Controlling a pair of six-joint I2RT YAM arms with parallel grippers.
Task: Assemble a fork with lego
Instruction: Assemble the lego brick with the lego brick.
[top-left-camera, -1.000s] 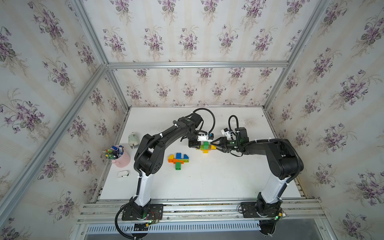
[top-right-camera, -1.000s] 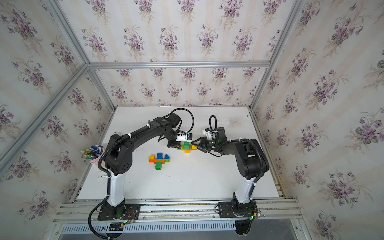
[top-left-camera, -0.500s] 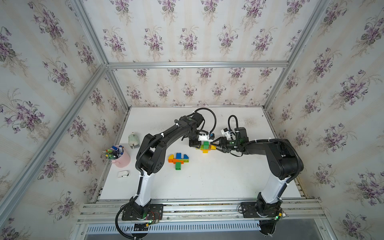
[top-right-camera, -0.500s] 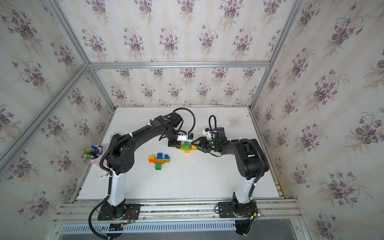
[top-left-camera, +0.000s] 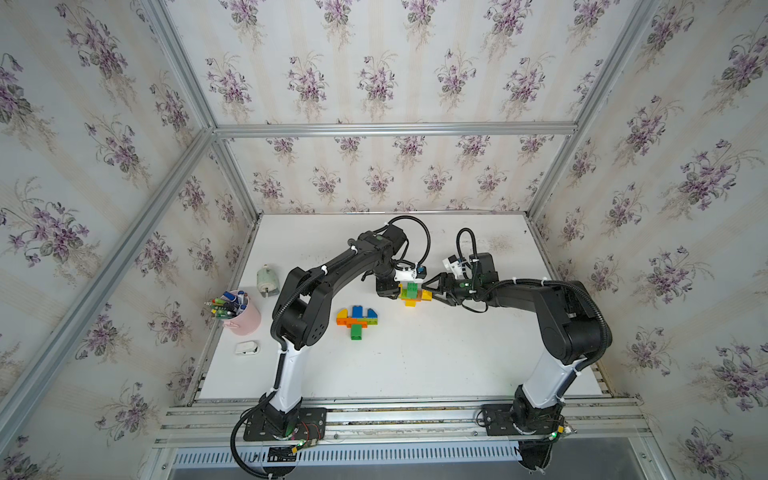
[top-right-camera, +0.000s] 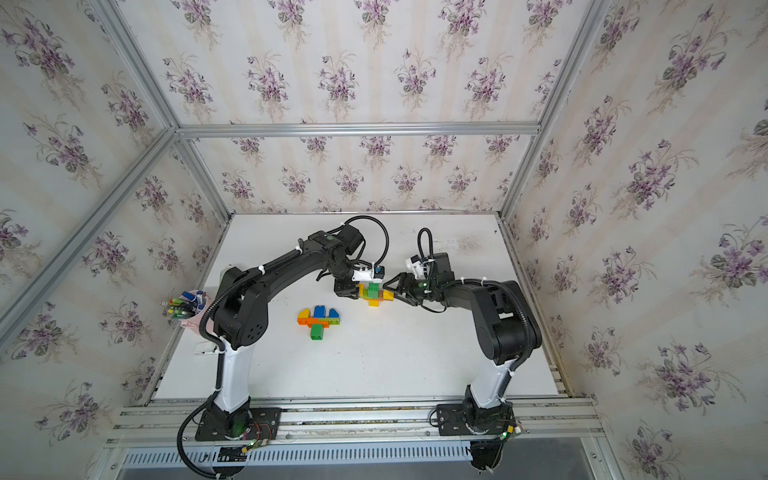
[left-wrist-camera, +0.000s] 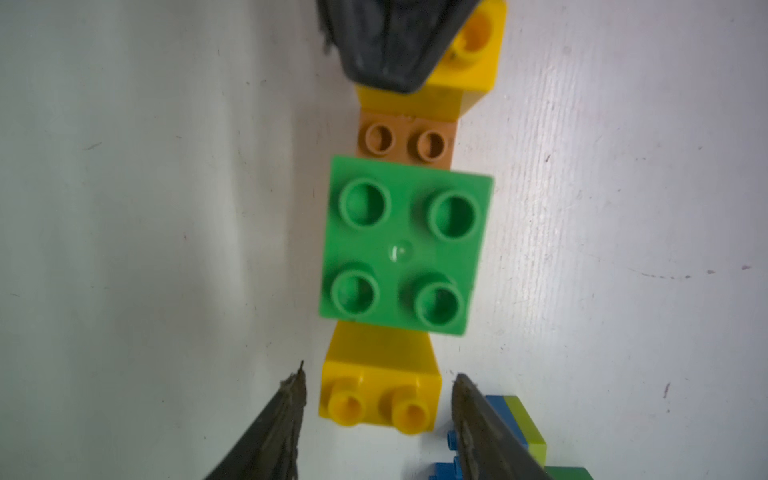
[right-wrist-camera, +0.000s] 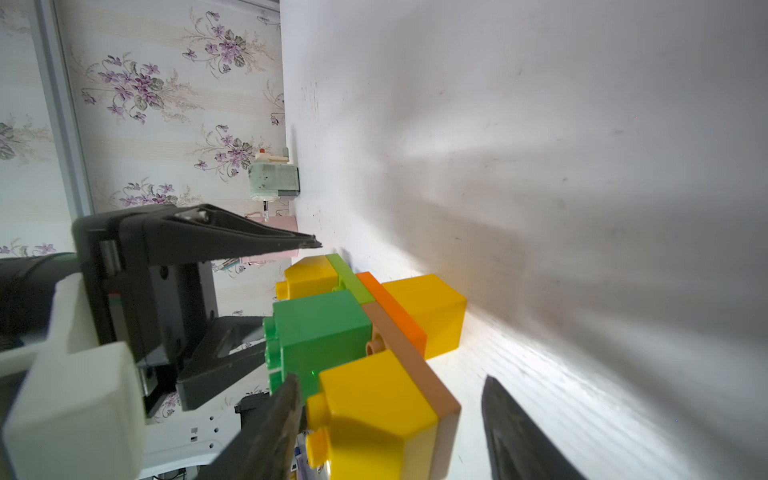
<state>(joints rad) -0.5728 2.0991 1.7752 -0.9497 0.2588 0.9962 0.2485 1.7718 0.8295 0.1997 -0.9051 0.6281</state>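
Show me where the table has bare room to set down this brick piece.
The near half of the table, between the arm bases and the finished brick cluster, is bare; so is the far strip along the back wall. It is crowded mid-table, where the left pincer and the right pincer flank the yellow-green brick piece, and at the left edge by the pen cup.

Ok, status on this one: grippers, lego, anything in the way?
Left gripper and right gripper both open, each flanking a yellow end of the lego piece. Piece on the table, unheld. Second lego cluster close beside.
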